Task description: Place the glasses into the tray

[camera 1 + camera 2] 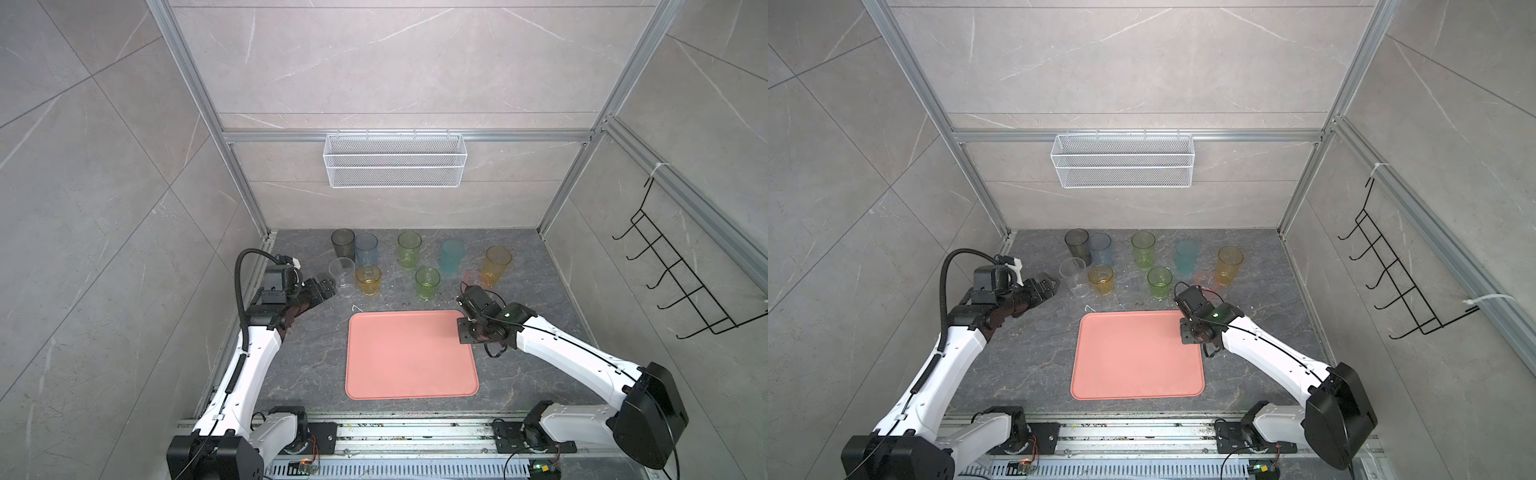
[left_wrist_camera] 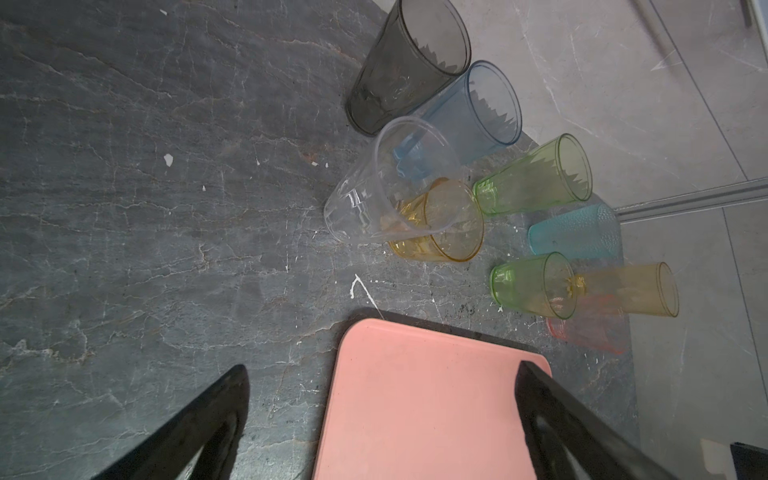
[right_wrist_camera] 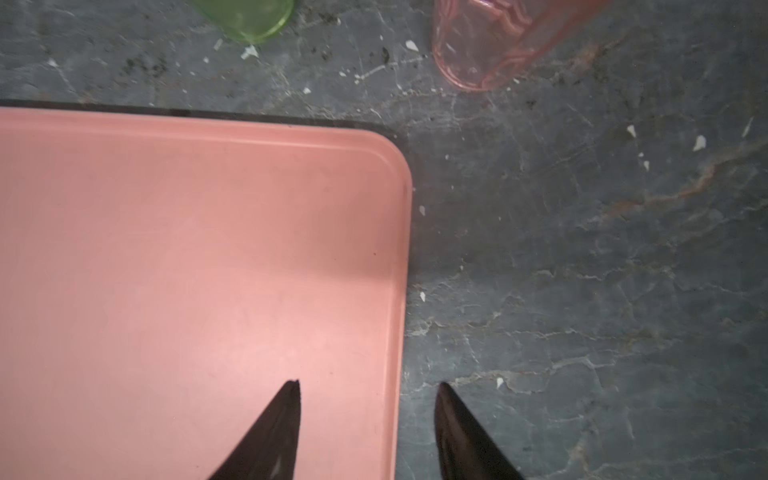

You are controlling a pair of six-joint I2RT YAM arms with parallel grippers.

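Nine transparent tinted plastic tumblers [image 1: 409, 249] stand on the dark stone tabletop [image 1: 307, 365] beyond the flat salmon-pink rectangular plastic tray [image 1: 411, 357], none inside it. Left gripper [image 2: 382, 415], jaws spread wide and empty, hovers off the tray's far left corner, near the clear tumbler [image 1: 342, 274]. Right gripper [image 3: 369, 384], jaws partly apart and empty, straddles the tray's right rim.

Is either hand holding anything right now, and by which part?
Nothing is held: the left hand and the right hand are both open and empty.
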